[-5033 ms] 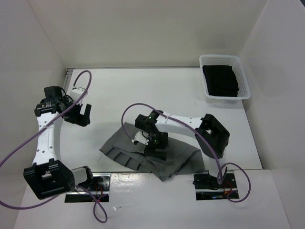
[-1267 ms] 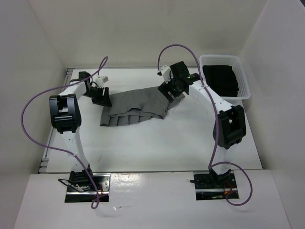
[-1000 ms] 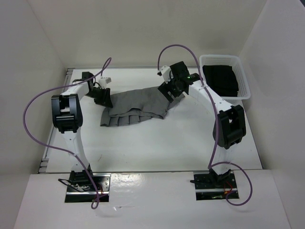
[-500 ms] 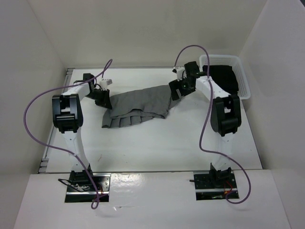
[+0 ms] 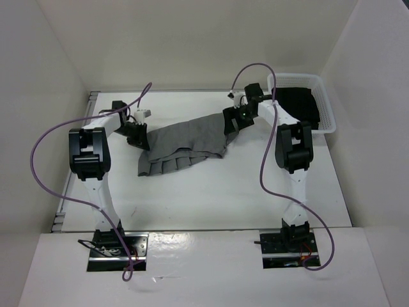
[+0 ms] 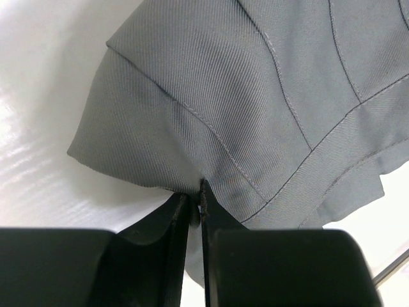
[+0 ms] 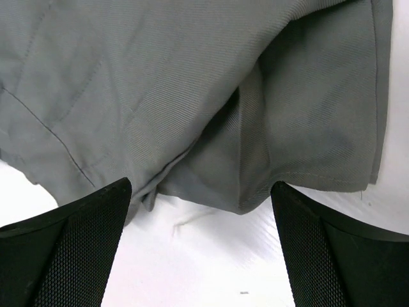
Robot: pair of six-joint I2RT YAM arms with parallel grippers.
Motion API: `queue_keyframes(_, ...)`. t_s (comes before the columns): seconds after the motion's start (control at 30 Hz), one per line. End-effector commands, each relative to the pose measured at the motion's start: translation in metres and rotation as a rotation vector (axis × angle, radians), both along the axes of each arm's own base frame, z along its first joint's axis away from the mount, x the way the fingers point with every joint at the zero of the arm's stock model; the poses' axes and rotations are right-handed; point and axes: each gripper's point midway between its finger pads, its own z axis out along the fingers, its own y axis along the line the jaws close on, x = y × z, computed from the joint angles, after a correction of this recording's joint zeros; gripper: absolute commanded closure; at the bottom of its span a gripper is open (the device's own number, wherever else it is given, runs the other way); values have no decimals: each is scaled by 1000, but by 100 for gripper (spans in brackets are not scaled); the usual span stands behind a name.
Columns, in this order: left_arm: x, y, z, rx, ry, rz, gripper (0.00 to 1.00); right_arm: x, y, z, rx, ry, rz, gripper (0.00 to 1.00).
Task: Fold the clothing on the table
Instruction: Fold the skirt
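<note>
The clothing, a mid-grey pleated skirt (image 5: 185,142), lies spread at the back of the white table (image 5: 223,192). My left gripper (image 5: 140,137) is at its left end, and in the left wrist view the jaws (image 6: 193,195) are pinched shut on a fold of the skirt's edge (image 6: 211,109). My right gripper (image 5: 231,122) hovers at the skirt's right end. Its mesh-padded fingers (image 7: 67,246) stand wide apart, with the skirt's corner (image 7: 255,147) reaching in between them.
A white lattice basket (image 5: 327,121) with a black garment (image 5: 297,105) stands at the back right, close behind the right arm. Purple cables (image 5: 45,137) arc over both arms. White walls enclose the table on three sides.
The left gripper has closed on the skirt's left edge. The right arm's elbow has swung back and its wrist has drawn back toward the basket. The skirt has shifted well back on the table.
</note>
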Motion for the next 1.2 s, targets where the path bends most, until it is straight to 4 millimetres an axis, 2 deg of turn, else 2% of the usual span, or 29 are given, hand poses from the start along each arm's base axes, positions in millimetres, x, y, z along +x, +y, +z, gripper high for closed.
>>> queue_keyframes(0.0,-22,6,-9,52,68,-11,83,-2,13,2,56,32,35,6)
queue_keyframes(0.03,-21,6,-6,53,58,-11,83,0,15,6,68,24,41,6)
queue_keyframes(0.07,-24,6,-8,52,67,-11,84,-4,16,1,74,47,45,6)
queue_keyframes(0.27,-26,7,-8,63,64,-17,84,-6,19,-2,90,55,62,6)
queue_keyframes(0.43,-28,7,-8,62,73,-18,84,-7,19,-11,86,73,62,17)
queue_keyframes(0.67,-30,9,-7,73,70,-24,84,-9,21,-24,98,113,68,47)
queue_keyframes(0.7,-30,9,-7,73,70,-24,84,-7,22,-21,99,104,69,55)
queue_keyframes(0.73,-32,9,-6,73,70,-24,84,-10,21,-27,96,125,67,58)
queue_keyframes(0.8,-32,9,-6,73,70,-24,84,-4,23,-25,98,110,68,64)
queue_keyframes(0.87,-32,9,-6,73,70,-24,84,-3,29,-22,107,107,82,64)
queue_keyframes(0.9,-32,9,-6,73,70,-24,84,-7,30,-27,114,130,85,69)
queue_keyframes(0.97,-35,8,-8,72,79,-24,84,-2,31,-20,117,116,87,78)
queue_keyframes(1.03,-35,8,-8,72,79,-24,84,-4,32,-24,123,126,90,89)
queue_keyframes(1.1,-34,8,-5,73,70,-24,84,-4,32,-24,123,126,90,93)
queue_keyframes(1.13,-34,8,-5,73,70,-24,84,-1,33,-20,125,116,91,100)
queue_keyframes(1.17,-34,8,-5,73,70,-24,84,-1,33,-20,125,116,91,100)
